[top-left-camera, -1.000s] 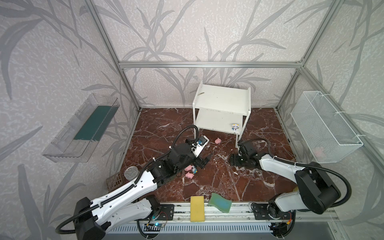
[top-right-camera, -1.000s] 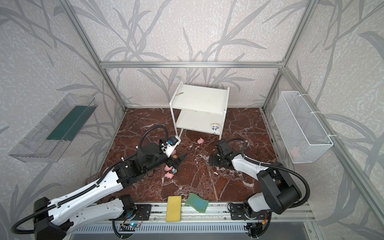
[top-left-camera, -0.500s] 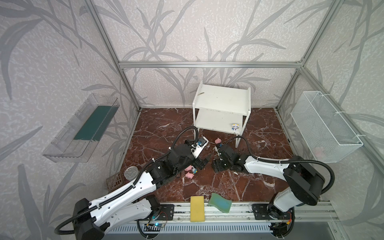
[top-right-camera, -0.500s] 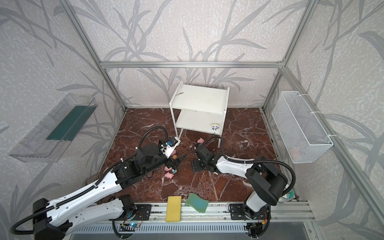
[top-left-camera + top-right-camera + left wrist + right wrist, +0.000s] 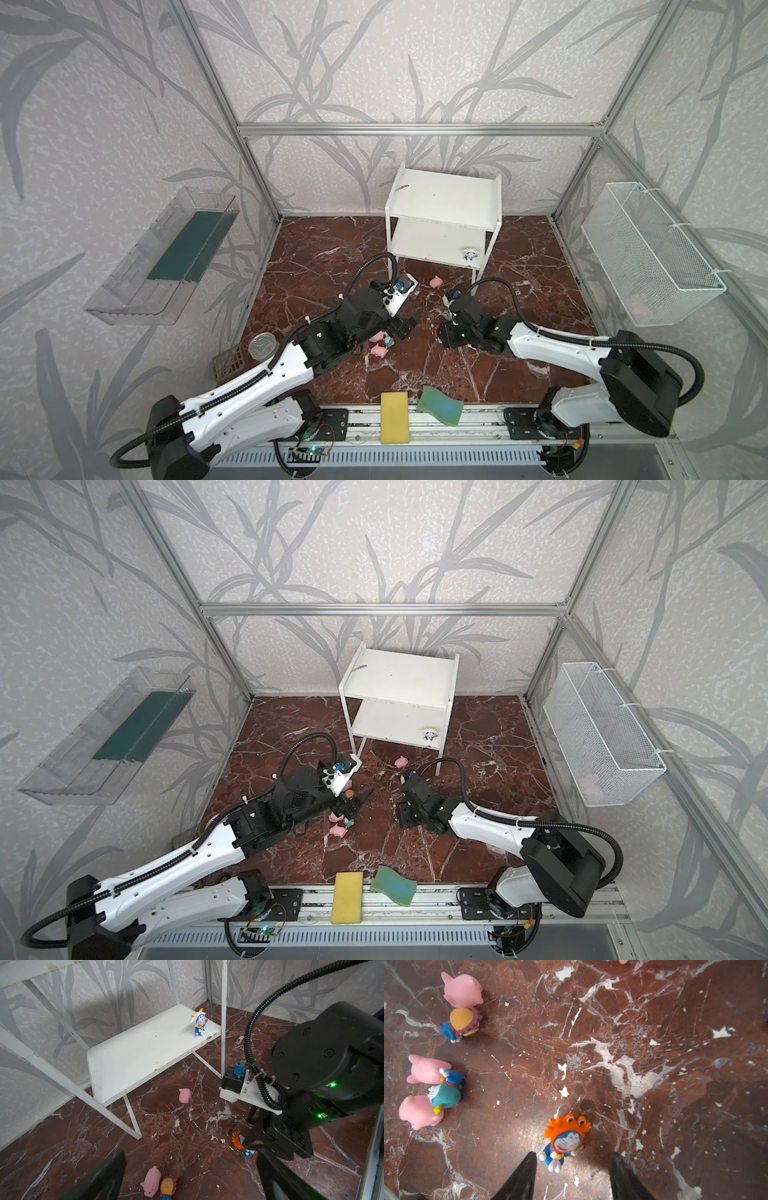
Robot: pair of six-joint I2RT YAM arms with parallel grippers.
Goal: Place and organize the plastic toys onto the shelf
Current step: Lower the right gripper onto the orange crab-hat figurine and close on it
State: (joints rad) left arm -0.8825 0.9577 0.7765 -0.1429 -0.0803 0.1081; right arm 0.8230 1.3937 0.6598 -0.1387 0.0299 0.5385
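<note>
The right gripper (image 5: 572, 1153) is low over the floor (image 5: 654, 1022) with its two jaws apart, one on each side of the crab toy (image 5: 566, 1136). The jaws are not pressing the toy yet, so it is not picked up. The crab toy lies on the floor, well in front of the shelf (image 5: 135, 1053), and seems to be on its back with its face up. It is small, with a blue body, a white smiling face and a big orange crab hat with two round eyes and little claws. It looks hard and smooth, so I think it could slip if the jaws catch only its feet. The left gripper (image 5: 409, 326) is wide open and holds nothing. It hangs just above a small bunch of toys. In that bunch are three pigs (image 5: 427, 1069), a teal-hat toy (image 5: 446, 1093) and an orange-head toy (image 5: 464, 1022), all close together on the floor. One more pig (image 5: 184, 1095) lies alone near the shelf's front leg. Only one toy is put away: the white-hat toy (image 5: 198, 1022) stands up at the corner of the low board. The top board (image 5: 444, 195) has no toy on it. So the job looks only just begun: one toy is on the shelf, seven are left on the floor, and they need lining up too.
</note>
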